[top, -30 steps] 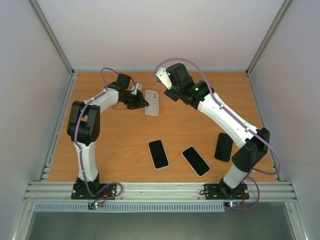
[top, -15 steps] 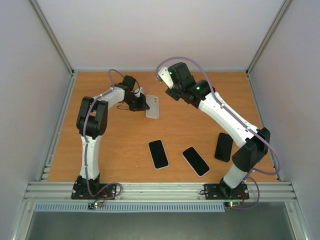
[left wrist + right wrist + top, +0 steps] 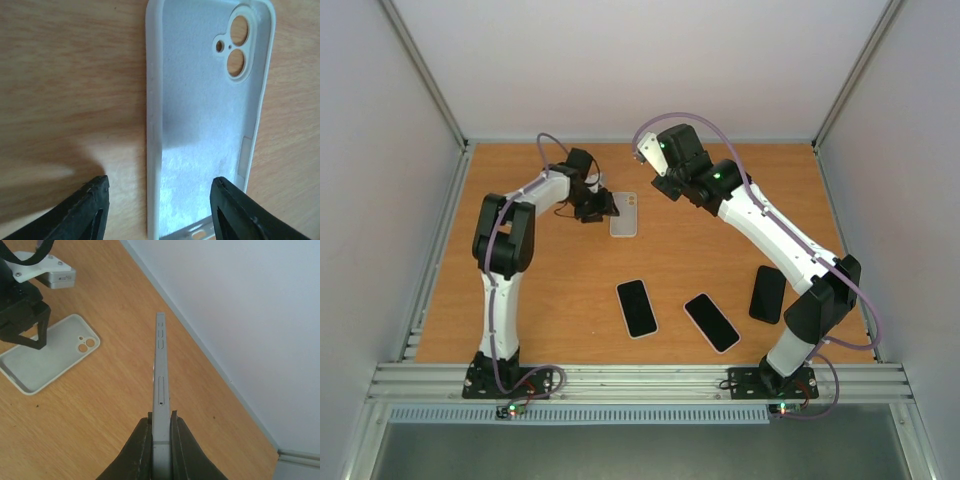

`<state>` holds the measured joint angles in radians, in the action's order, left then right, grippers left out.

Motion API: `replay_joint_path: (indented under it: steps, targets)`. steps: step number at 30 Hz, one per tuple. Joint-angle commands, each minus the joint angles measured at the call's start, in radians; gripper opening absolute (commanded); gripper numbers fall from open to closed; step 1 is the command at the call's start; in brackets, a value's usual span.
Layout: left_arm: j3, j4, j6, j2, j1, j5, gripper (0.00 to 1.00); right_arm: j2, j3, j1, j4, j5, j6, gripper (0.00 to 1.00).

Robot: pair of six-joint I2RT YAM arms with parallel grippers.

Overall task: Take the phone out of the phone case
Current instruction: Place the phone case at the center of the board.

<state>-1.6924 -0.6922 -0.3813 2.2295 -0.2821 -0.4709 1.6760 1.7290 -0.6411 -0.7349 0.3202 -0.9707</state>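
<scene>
The empty white phone case [image 3: 623, 214] lies flat on the table, inside up, camera holes at the far end [image 3: 200, 125]; it also shows in the right wrist view [image 3: 45, 357]. My left gripper [image 3: 603, 206] [image 3: 160, 187] is open just above the case's near end. One finger hangs over the wood, the other over the case's lining, holding nothing. To the right, my right gripper [image 3: 658, 172] [image 3: 161, 422] is shut on the grey phone [image 3: 160, 370], held edge-on above the table, out of the case [image 3: 643, 150].
Three other phones lie screen-up nearer the arm bases: one in the middle [image 3: 636, 308], one to its right [image 3: 711, 322], and a dark one further right [image 3: 767, 293]. Grey walls enclose the table at the back and sides.
My left gripper has opened and let go of the case, which now lies flat on the table. The left arm moved down. The right arm holds the phone still.
</scene>
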Motion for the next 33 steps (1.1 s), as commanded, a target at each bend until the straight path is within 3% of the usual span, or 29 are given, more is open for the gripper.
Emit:
replay_joint_path:
  steps: [1, 4, 11, 17, 27, 33]
  targets:
    - [0.036, -0.029, 0.002, -0.093, 0.010, 0.052, 0.58, -0.001, 0.043, 0.005, 0.030, 0.001, -0.019, 0.01]
    - [0.083, 0.006, -0.024, -0.200, 0.039, -0.016, 0.61, -0.002, 0.063, 0.006, 0.034, 0.000, -0.034, 0.01]
    - [0.206, 0.227, -0.237, -0.510, 0.115, -0.187, 0.82, -0.022, 0.087, -0.012, 0.075, -0.007, -0.089, 0.01]
    - [0.213, 0.341, -0.379, -0.646, 0.123, -0.246, 0.84, -0.023, 0.088, -0.075, 0.168, 0.052, -0.204, 0.01]
    - [0.293, 0.578, -0.606, -0.737, 0.125, -0.353, 0.89, -0.024, -0.065, -0.251, 0.629, 0.228, -0.582, 0.01]
    - [0.344, 0.683, -0.745, -0.761, 0.129, -0.376, 0.88, 0.002, -0.115, -0.330, 0.808, 0.263, -0.721, 0.01]
